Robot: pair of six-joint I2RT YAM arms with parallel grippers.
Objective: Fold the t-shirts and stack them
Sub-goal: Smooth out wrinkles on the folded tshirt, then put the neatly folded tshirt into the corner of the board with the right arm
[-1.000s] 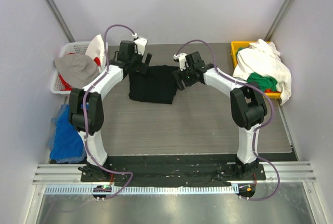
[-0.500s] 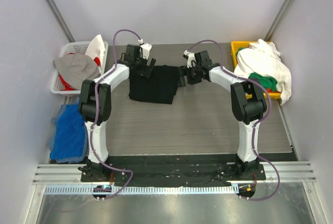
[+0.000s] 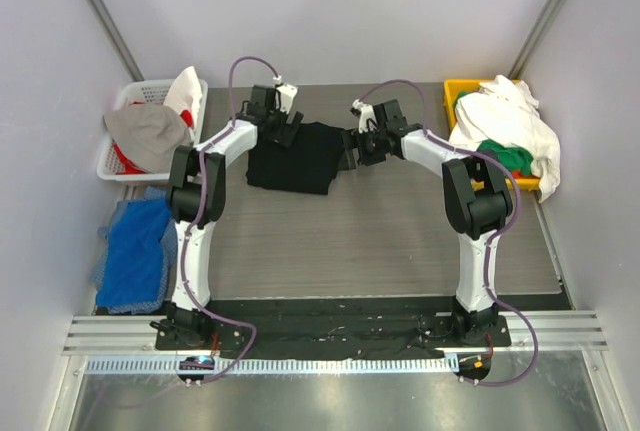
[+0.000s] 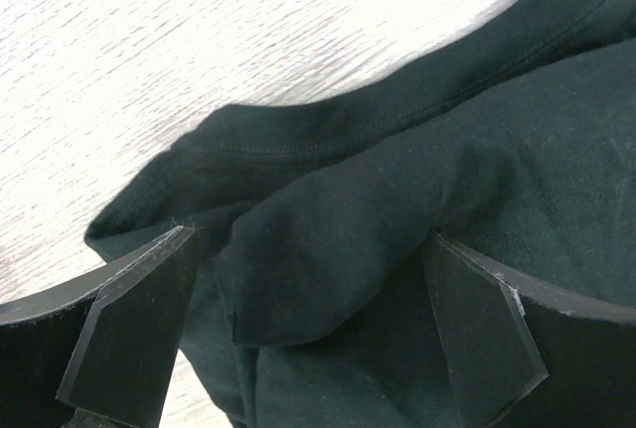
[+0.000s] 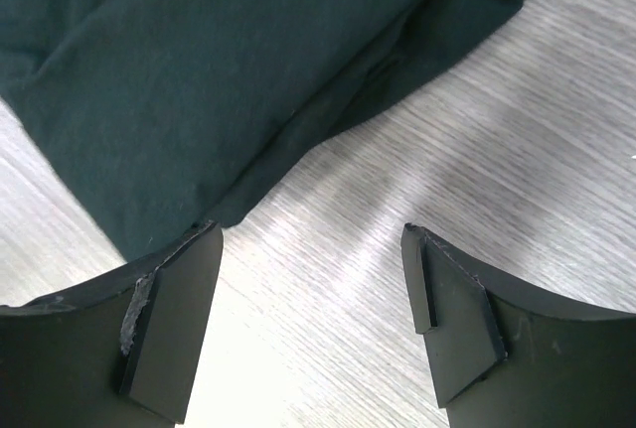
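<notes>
Top external view: folded plain black fabric t-shirt lies at far middle of grey wood-grain table, between both arms. Left gripper sits at its far-left corner, fingers apart, straddling a fabric fold. Right gripper is at its right edge, fingers apart, mostly over table.

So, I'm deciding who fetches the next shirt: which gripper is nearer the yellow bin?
Right. The right gripper is at the right edge of the black shirt, towards the yellow bin; the left gripper is at its far left corner, farther away.
</notes>
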